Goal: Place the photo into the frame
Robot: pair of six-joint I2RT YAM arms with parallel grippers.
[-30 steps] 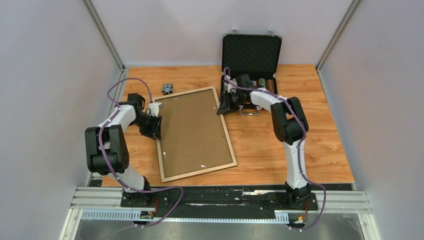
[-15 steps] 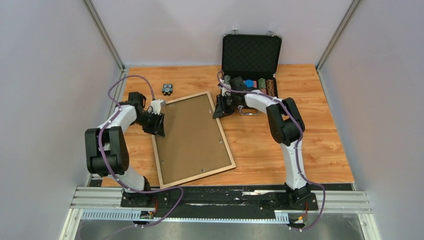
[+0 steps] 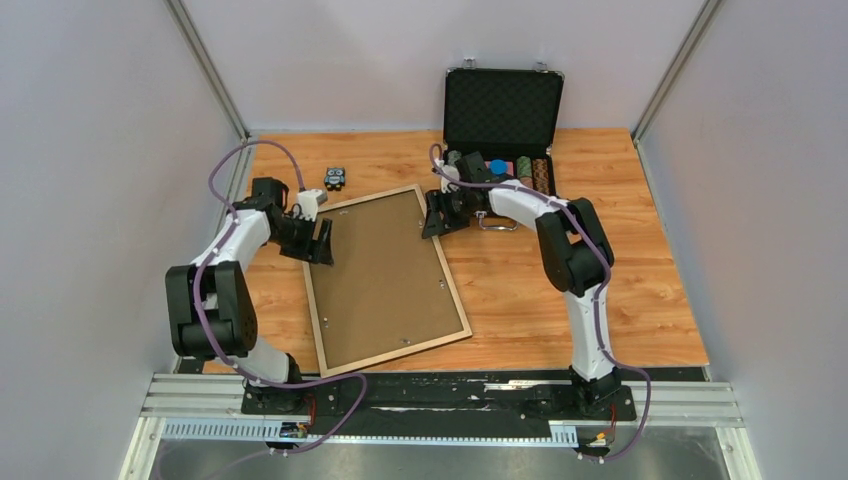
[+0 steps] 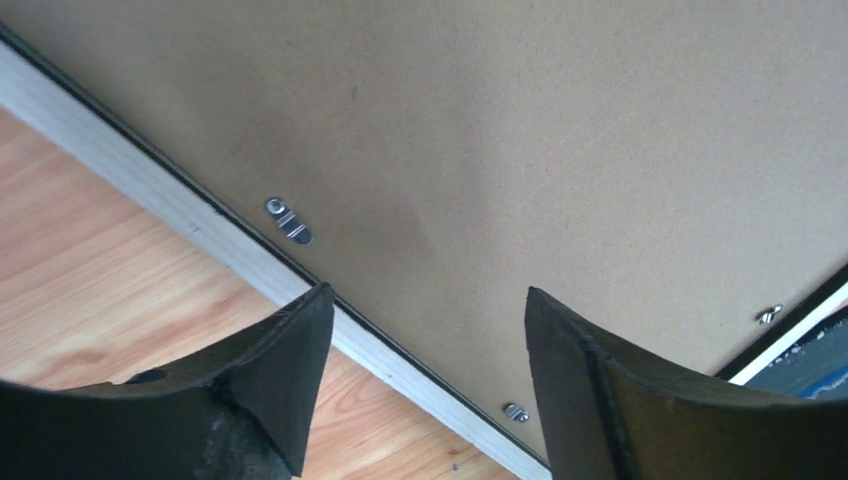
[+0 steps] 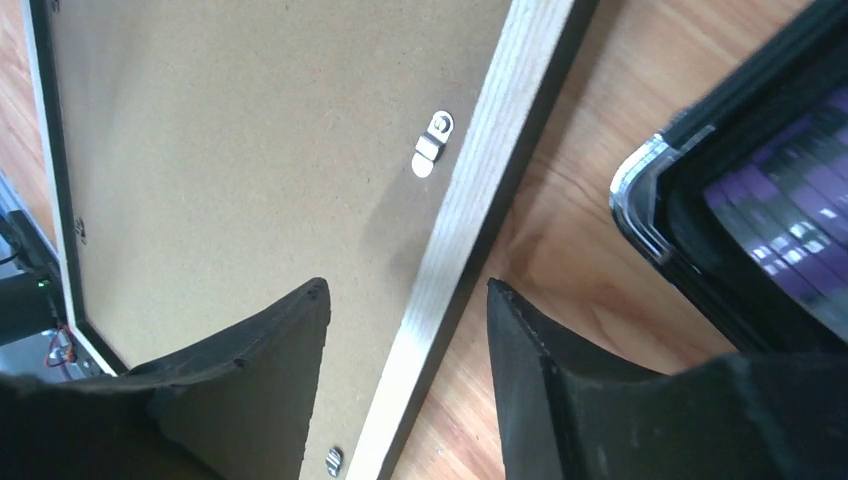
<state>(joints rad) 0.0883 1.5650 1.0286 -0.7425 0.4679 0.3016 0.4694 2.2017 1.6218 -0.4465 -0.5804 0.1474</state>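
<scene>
**Both Grippers Spread Over the Frame's Far End**

The left gripper [image 4: 425, 300] is spread wide and has nothing in it. Its two black fingers [image 4: 265, 375] stand apart. Between them you can see the pale wood edge of the frame [image 3: 443, 262] and the brown back board [image 3: 385, 275]. A small silver clip [image 4: 288, 220] sits on the board at 10 o'clock from the gap. I cannot tell if the fingers touch the wood.

The right gripper [image 5: 405, 290] is spread too, with nothing in it. The pale wood edge runs through the gap between its fingers, and another silver clip [image 5: 433, 143] lies at 12 o'clock from the gap.

From above, the frame lies flat in the middle of the wooden table [image 3: 620, 280], back side up. Its long sides run from 11 o'clock to 5 o'clock. The left gripper is at the frame's 10 o'clock corner and the right gripper is at its 1 o'clock corner. The brown board fills the frame, so I cannot tell if the photo is under it.

An open black case [image 3: 503, 105] stands at 1 o'clock from the frame, just past the right gripper. A small black thing [image 3: 334, 178] lies at 11 o'clock, close to the frame's far edge.
</scene>
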